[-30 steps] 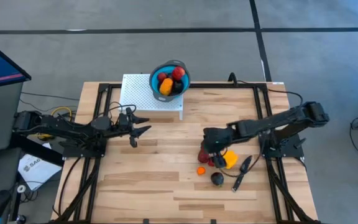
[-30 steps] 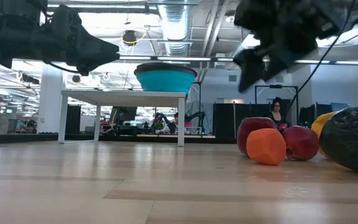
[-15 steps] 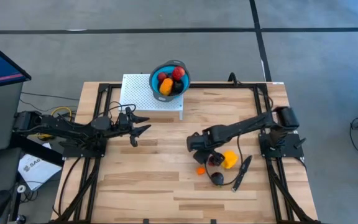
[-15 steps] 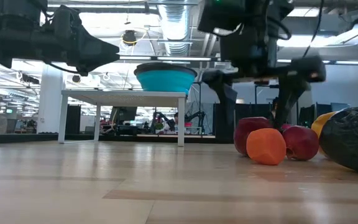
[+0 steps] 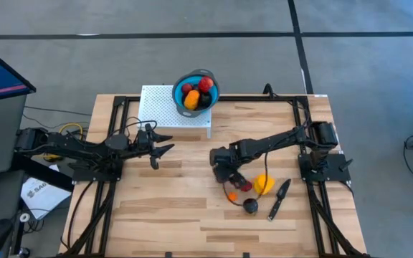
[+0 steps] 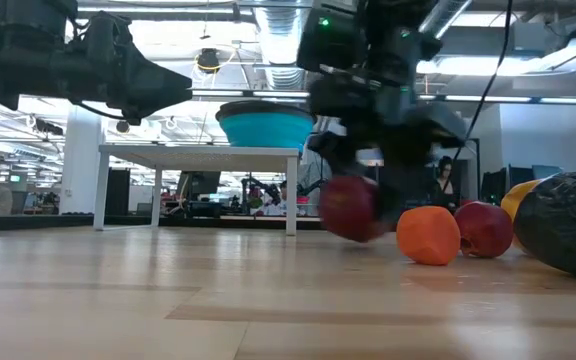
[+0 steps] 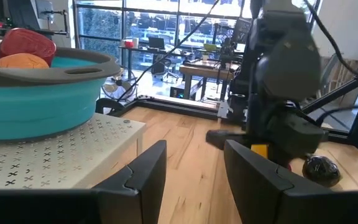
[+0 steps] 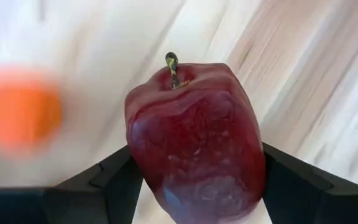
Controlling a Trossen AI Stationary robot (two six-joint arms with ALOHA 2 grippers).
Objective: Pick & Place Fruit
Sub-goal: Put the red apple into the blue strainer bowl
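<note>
My right gripper (image 5: 224, 173) is shut on a dark red apple piece (image 8: 194, 143), just left of the loose fruit on the table. Those are a small orange piece (image 5: 230, 196), a red one (image 5: 246, 186), a larger yellow one (image 5: 264, 184) and a dark purple one (image 5: 250, 206). The blue bowl (image 5: 196, 91) at the far edge holds red, orange and dark fruit. It stands on a white perforated stand (image 5: 163, 107). My left gripper (image 5: 165, 150) hovers open and level at the table's left, pointing right. My right gripper pinches the dark red apple piece by its two opposite sides (image 8: 138, 174) between its two fingers (image 8: 107, 183). The fingers come steeply from above. The stem end (image 8: 171, 62) points away from the wrist. Whether the apple is clear of the table (image 6: 351, 208), I cannot tell.
A black-handled knife (image 5: 278, 199) lies right of the loose fruit. Black frame rails (image 5: 303, 122) run along the table's left and right sides. Bare wood (image 5: 185, 193) lies between the two arms and toward the near edge.
My right gripper has gone toward the table's left edge and down. It spread its fingers around the dark red apple piece, then shut on it. The apple has moved left, away from the orange and red pieces.
</note>
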